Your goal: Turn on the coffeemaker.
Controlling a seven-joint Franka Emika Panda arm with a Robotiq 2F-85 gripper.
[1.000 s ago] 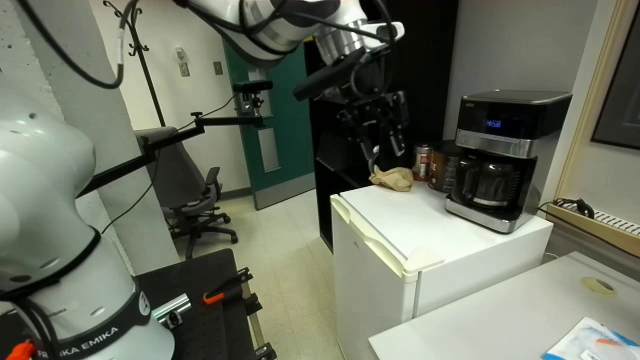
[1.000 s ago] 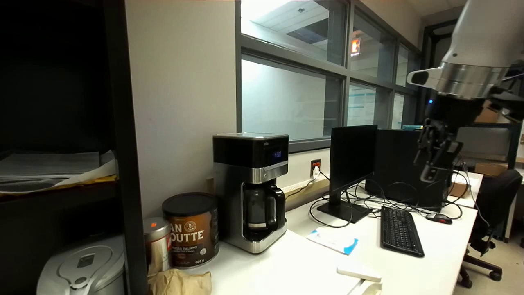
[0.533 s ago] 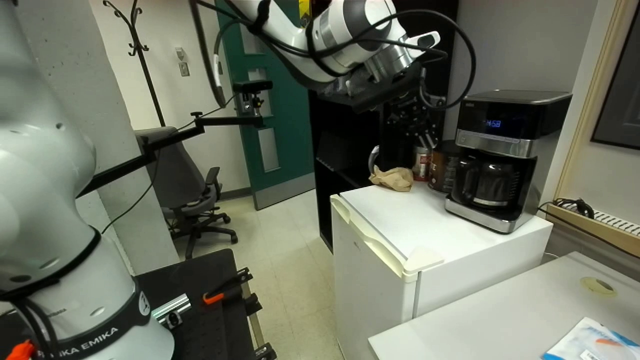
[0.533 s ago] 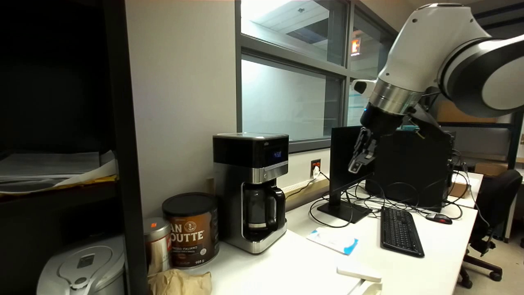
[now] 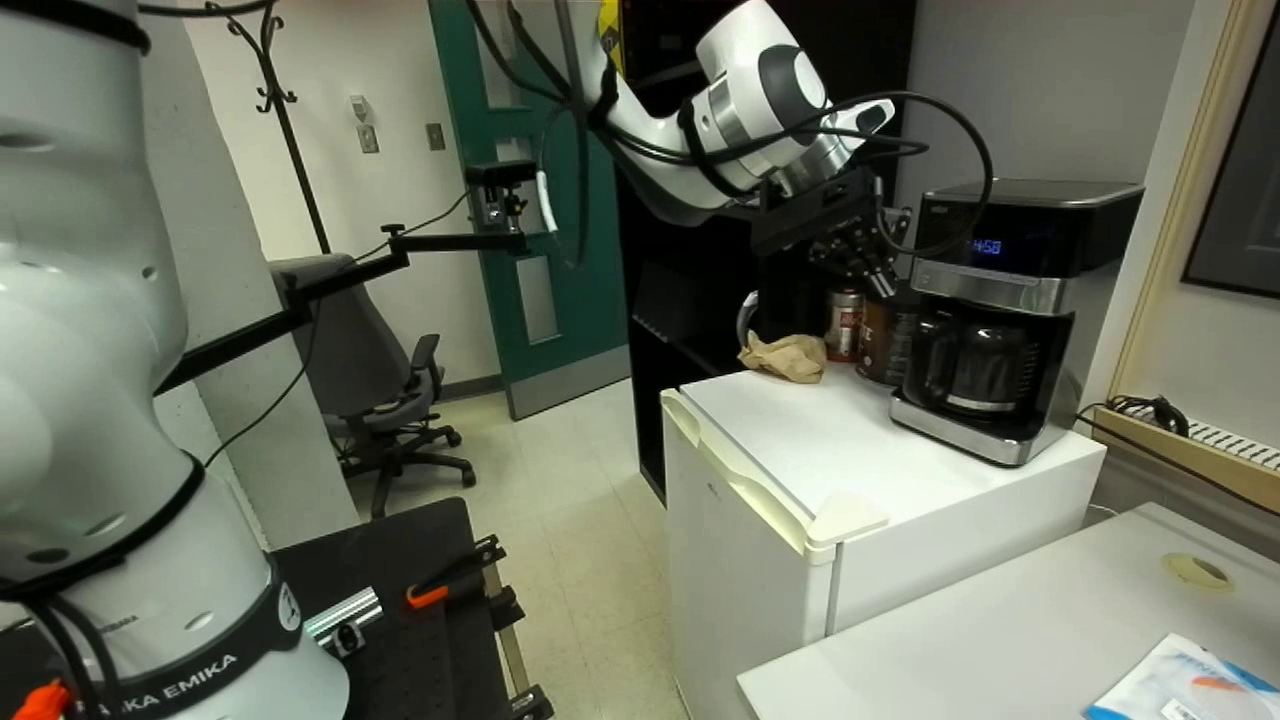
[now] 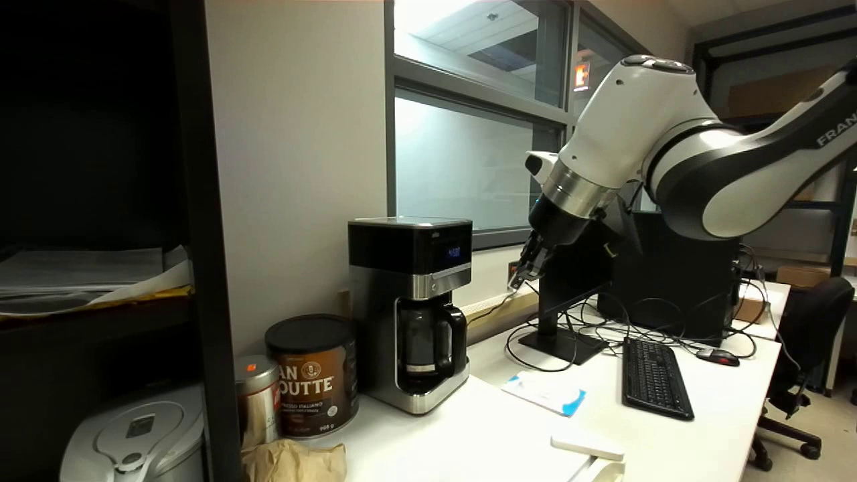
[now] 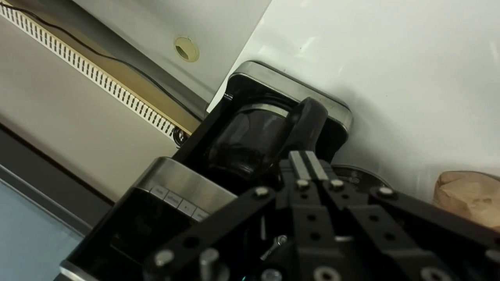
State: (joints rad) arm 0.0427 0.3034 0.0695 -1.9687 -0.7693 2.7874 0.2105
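Note:
The coffeemaker (image 5: 1020, 291), black with a silver band and a lit blue display, stands on the white fridge top (image 5: 820, 440). It also shows in an exterior view (image 6: 378, 249). From above, the wrist view shows its button strip (image 7: 179, 203) and glass carafe (image 7: 250, 136) with a black handle (image 7: 308, 117). My gripper (image 7: 306, 154) is shut, its fingertips together and nothing between them. In an exterior view the gripper (image 6: 514, 284) hangs in the air in front of the coffeemaker, apart from it, at about the height of the silver band.
A brown coffee can (image 6: 315, 381), a small tin (image 6: 258, 402) and a crumpled paper bag (image 5: 785, 357) stand beside the coffeemaker. The arm's cable (image 5: 975, 130) loops across the machine's front in that view. A monitor (image 6: 576, 284) and keyboard (image 6: 656, 378) occupy the desk.
The arm has swung towards the coffeemaker and come lower. Its fingers, spread apart a second ago, have come together. The coffeemaker has stayed in place.

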